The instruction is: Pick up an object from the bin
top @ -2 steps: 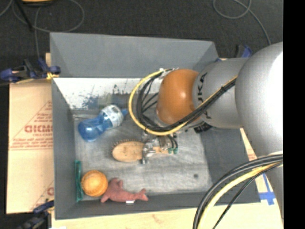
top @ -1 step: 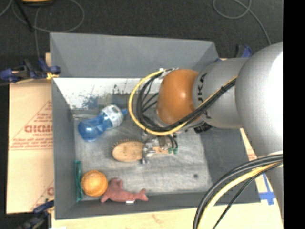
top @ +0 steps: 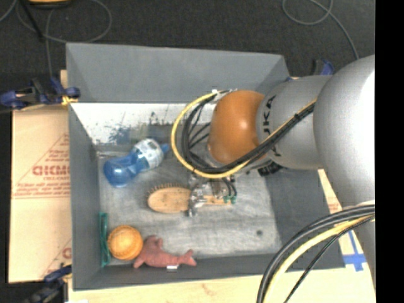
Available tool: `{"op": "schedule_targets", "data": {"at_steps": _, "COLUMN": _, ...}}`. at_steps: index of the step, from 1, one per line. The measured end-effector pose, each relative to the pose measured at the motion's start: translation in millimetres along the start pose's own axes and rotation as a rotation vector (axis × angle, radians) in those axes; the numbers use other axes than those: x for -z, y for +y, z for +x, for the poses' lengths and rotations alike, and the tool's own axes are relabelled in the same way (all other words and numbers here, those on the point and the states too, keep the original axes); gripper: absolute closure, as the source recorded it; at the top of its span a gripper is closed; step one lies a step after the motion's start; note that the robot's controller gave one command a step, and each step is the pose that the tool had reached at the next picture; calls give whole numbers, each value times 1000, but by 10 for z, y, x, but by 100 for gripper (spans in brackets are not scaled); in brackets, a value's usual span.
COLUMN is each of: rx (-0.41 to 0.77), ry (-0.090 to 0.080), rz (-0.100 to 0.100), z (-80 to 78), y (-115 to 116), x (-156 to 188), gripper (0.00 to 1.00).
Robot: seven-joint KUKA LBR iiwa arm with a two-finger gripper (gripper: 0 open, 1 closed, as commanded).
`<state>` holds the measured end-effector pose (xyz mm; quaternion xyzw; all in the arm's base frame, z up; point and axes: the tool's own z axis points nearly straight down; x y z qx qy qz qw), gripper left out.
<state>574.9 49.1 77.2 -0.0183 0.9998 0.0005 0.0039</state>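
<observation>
Your gripper (top: 203,201) sits low at the end of the tan oval brush (top: 168,201) lying just to its view-left, its opening impossible to tell, so you seem at the grasp step: secure the brush, then lift straight up.

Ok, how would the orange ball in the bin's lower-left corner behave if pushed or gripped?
The orange ball is round, so it would probably roll when nudged, though the pink toy animal beside it and the bin wall may check it. Its curved surface could slip from a pinch.
</observation>
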Motion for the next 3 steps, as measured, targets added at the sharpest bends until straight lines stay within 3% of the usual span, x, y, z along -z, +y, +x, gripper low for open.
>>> {"op": "schedule_targets", "data": {"at_steps": 3, "rx": 0, "ry": 1, "rz": 0, "z": -4, "y": -3, "x": 235, "gripper": 100}}
